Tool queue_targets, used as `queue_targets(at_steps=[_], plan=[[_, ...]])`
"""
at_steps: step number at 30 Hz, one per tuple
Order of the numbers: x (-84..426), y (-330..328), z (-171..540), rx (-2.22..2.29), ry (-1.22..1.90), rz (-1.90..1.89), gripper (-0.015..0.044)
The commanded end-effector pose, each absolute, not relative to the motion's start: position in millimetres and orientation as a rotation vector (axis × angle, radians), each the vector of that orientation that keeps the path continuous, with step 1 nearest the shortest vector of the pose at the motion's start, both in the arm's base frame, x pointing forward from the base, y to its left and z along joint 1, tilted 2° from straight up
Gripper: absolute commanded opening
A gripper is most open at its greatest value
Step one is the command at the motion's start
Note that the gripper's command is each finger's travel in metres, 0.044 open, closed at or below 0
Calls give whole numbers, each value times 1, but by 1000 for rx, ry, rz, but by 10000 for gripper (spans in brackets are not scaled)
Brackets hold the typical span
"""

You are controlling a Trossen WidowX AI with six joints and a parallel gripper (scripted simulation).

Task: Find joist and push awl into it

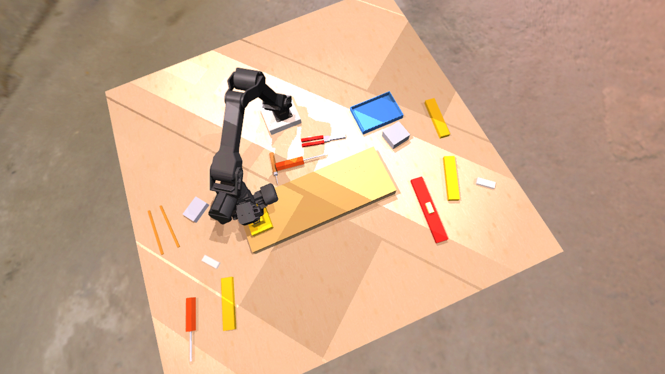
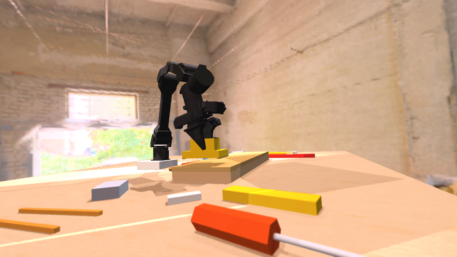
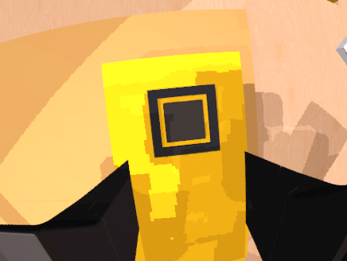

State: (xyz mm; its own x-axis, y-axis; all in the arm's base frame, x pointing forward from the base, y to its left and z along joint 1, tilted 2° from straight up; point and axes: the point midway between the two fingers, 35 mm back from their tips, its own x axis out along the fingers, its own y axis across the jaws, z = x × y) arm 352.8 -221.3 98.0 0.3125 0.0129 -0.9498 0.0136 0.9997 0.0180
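Observation:
The yellow stud finder is held in my gripper, which is shut on its raised grip. It is level over the left end of the floor panel, very low; I cannot tell whether it touches. Its square display is dark grey. The blue tray is empty, beyond the panel. A small orange-handled tool with a short thin tip, probably the awl, lies behind the panel. The joist is hidden.
An orange screwdriver lies against the small tool, near red-handled pliers. Grey blocks lie by the tray and left of the arm. A red bar lies right of the panel. Another screwdriver lies front left.

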Motion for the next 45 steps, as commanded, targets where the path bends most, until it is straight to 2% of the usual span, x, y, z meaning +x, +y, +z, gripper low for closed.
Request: queue_targets(at_steps=[1,16,45], plan=[[355,-221,96,22,1245,-1,0],[355,-219,77,23,1245,0,0],[357,-130,78,30,1244,5,0]])
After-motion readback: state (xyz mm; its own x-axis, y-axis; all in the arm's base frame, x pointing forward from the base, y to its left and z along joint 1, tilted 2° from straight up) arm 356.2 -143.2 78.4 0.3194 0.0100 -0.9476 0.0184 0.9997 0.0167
